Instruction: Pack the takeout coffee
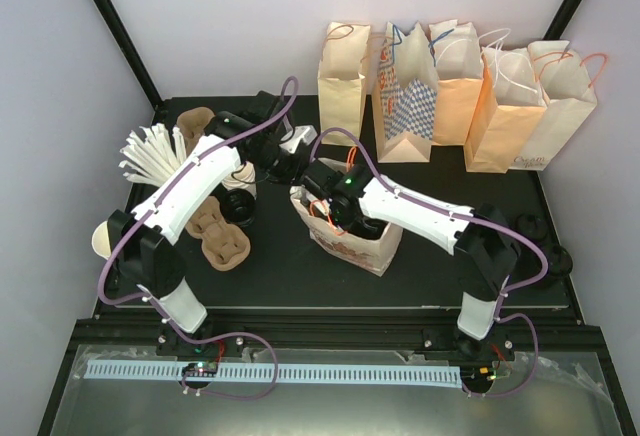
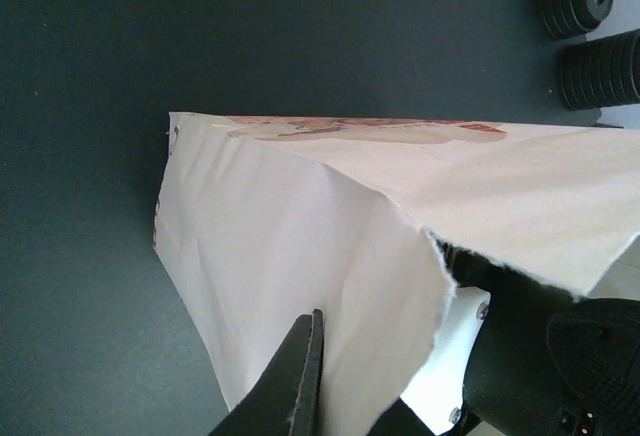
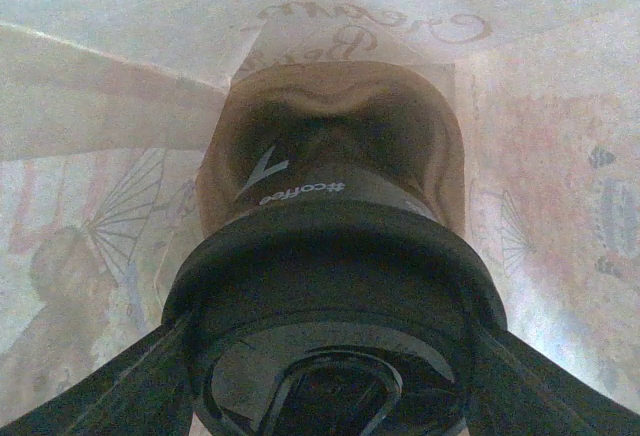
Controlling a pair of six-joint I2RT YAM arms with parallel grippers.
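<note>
The takeout coffee [image 3: 330, 256] hangs inside the printed paper bag [image 1: 385, 246], seen from above its round black lid, with "#coffee" lettering on its side. My right gripper [image 3: 332, 331] reaches down into the bag, its fingers [image 3: 120, 386] pressed against both sides of the lid. A brown moulded shape surrounds the cup's lower part at the bag's bottom. My left gripper [image 2: 345, 396] is shut on the bag's top edge [image 2: 300, 256], with paper between its fingers [image 2: 305, 376], at the bag's far left corner. In the top view the cup is hidden by the right arm and the bag.
Several paper bags [image 1: 450, 86] stand along the back. Brown pulp carriers [image 1: 215, 231] and sleeves of cream cups [image 1: 150, 156] lie at the left. Stacks of black lids [image 2: 600, 66] [image 1: 535, 231] sit right of the bag, near the right arm.
</note>
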